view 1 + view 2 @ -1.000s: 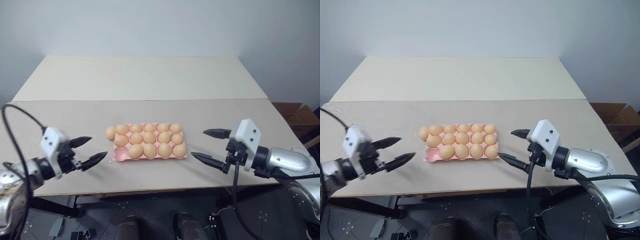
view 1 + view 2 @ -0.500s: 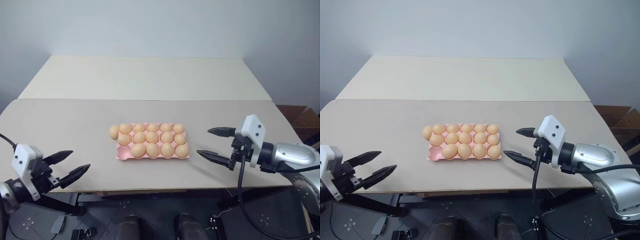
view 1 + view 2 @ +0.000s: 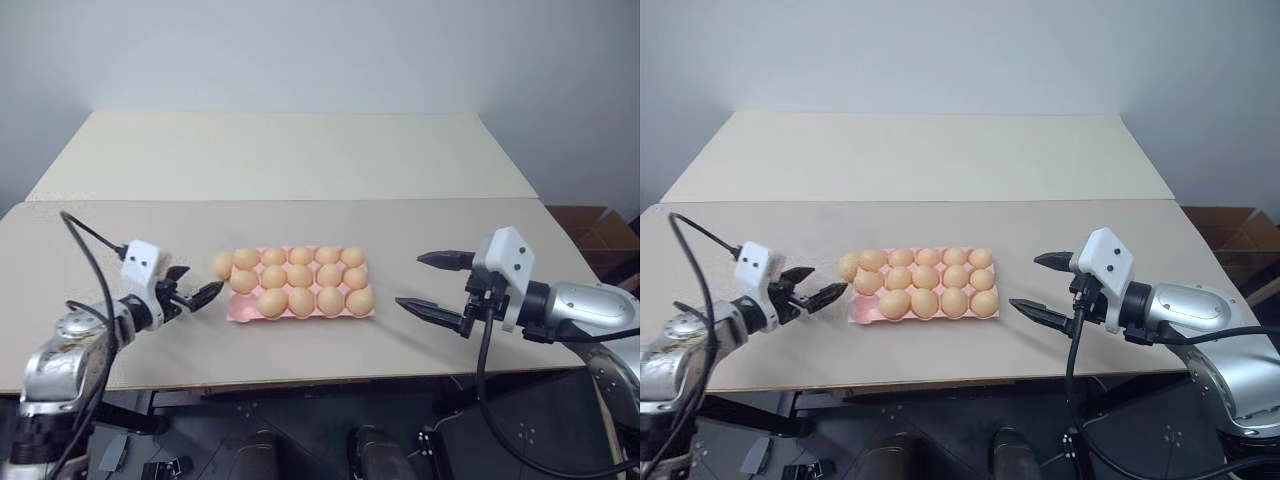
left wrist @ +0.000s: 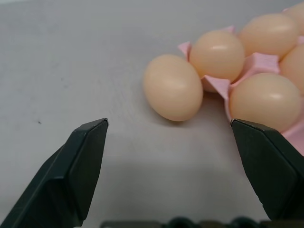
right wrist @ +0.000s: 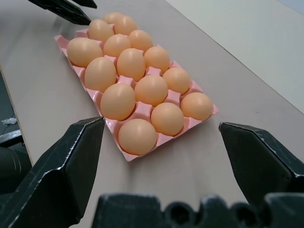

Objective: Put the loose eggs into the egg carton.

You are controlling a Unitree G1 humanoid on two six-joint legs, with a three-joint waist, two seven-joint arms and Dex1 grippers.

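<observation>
Left gripper is held wide open, empty, just beside one loose egg lying on the table against the egg carton. Right gripper is spread wide, apart from the carton.

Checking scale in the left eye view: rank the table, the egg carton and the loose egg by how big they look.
1. Table
2. Egg carton
3. Loose egg, the smallest; it lies beside the carton, so nearness to the camera hardly matters here.
</observation>
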